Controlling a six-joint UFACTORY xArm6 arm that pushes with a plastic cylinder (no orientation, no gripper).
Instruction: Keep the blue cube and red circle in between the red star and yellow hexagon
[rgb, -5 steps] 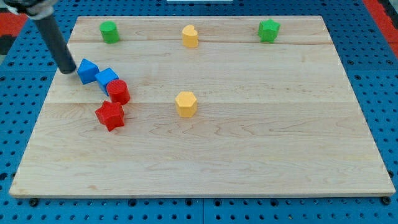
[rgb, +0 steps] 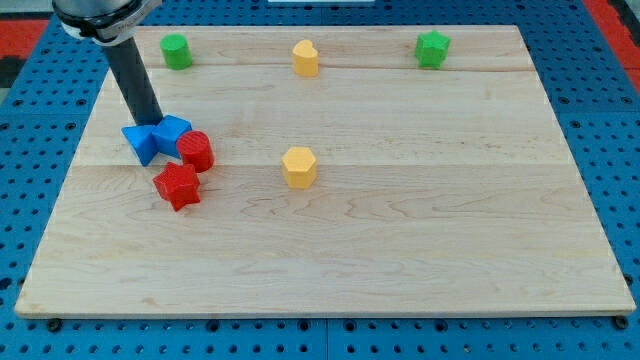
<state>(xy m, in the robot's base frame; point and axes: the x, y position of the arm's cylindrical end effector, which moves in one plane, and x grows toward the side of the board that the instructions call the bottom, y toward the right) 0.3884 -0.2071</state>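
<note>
- Wood counter fills the view, pale and bare across most of its face, with small coloured blocks on it.
- We carry no pincer, so there is nothing to spread or press together; we end in a dark rod, and our tip rests at the view's left, touching the top edge of two blue blocks.
- The blue cube sits just beside the tip, at its lower right, and touches the second blue block, which is a triangle.
- The red circle touches the blue cube on the view's right.
- The red star lies just below the red circle, close to touching.
- The yellow hexagon stands well apart, toward the view's middle, with bare wood between it and the cluster.
- Along the view's top sit a green block, a yellow heart-like block and a green star, away from the work.
- We judge the task barely begun: the cube and circle lie above the star, not between it and the hexagon.
- What is left, we judge, is to push both toward the view's lower right, into the gap between star and hexagon.
</note>
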